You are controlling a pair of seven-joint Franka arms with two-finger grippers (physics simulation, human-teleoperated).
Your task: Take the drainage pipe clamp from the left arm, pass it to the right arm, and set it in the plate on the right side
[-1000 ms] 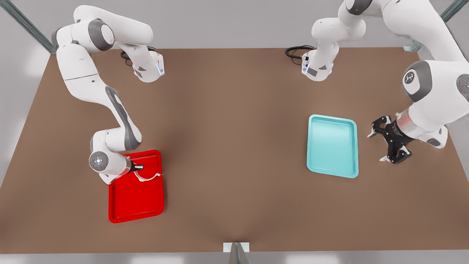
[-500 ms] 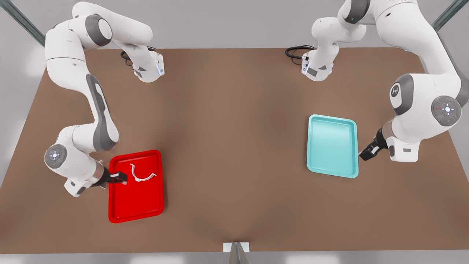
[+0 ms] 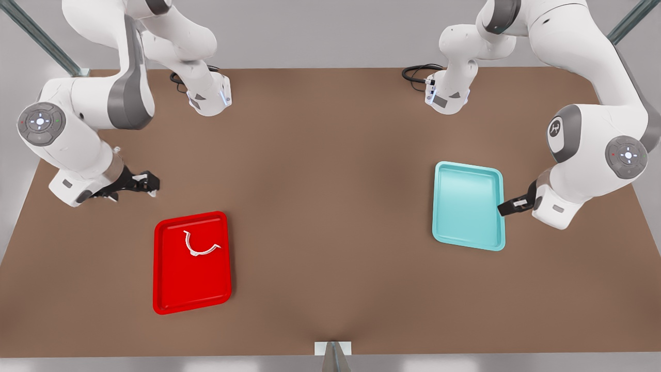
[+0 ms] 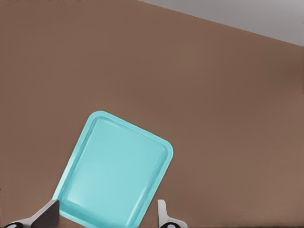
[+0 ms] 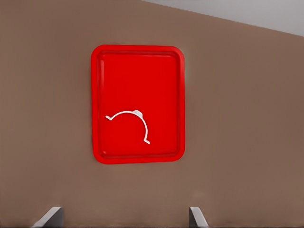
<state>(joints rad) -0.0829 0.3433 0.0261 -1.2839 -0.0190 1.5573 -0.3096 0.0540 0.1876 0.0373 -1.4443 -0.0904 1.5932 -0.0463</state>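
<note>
Clamp check: drainage pipe clamp (image 5: 127, 112) lay flat inside the red plate (image 3: 191, 289), in the half of the plate toward the arm bases, touching neither end effector. Right end effector (image 3: 147, 182) hovered over bare desk (image 3: 330, 181), beyond that same end of the plate and clear of its rim; fingers spread wide, gripping nothing. Left end effector (image 3: 508, 206) hung well apart from the plate, at the edge of the teal tray (image 3: 467, 227); fingers parted too, empty.
</note>
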